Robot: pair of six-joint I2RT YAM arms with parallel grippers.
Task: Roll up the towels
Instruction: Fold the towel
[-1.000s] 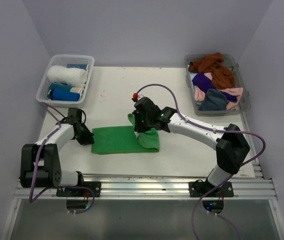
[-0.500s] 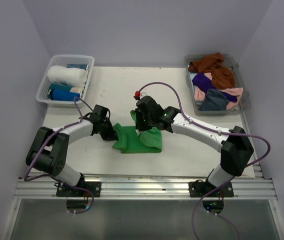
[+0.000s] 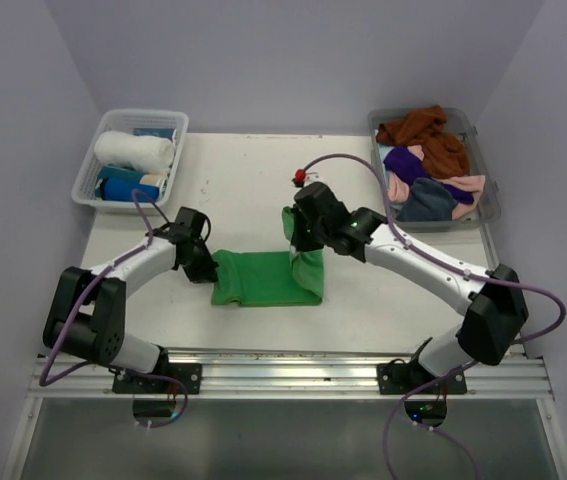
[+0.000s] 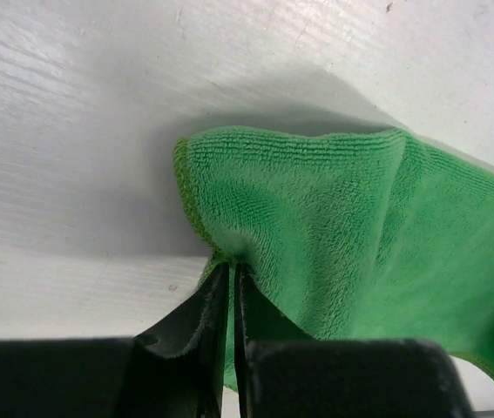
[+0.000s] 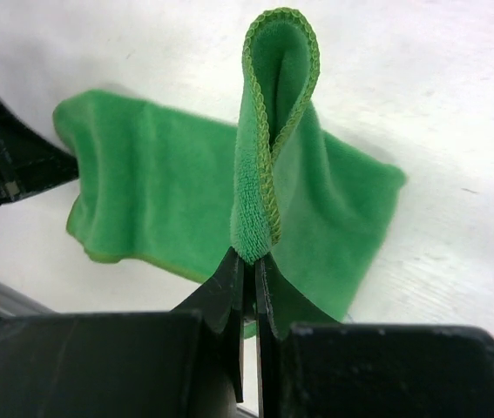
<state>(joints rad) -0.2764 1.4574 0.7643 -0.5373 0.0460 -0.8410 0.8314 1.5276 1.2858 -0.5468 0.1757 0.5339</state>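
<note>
A bright green towel (image 3: 263,278) lies mid-table, partly folded. My left gripper (image 3: 206,268) is shut on its left edge, low over the table; the left wrist view shows the green towel (image 4: 334,226) pinched at the tips of the left gripper (image 4: 232,268). My right gripper (image 3: 301,243) is shut on the right end and holds it up off the table. In the right wrist view a looped hem of the green towel (image 5: 268,131) stands up out of the right gripper (image 5: 251,257). More towels, rust-brown (image 3: 425,130), purple (image 3: 403,160), pink (image 3: 400,187) and grey (image 3: 425,203), lie heaped at the back right.
A clear plastic tub (image 3: 443,225) at the back right holds the loose towels. A white slotted basket (image 3: 91,160) at the back left holds a rolled white towel (image 3: 133,150) and a blue one (image 3: 128,188). Grey walls close in the table on three sides.
The left gripper came in from the left to the towel's left edge and pushed it right. The right gripper moved right with its end, and the towel is still slack between them.
</note>
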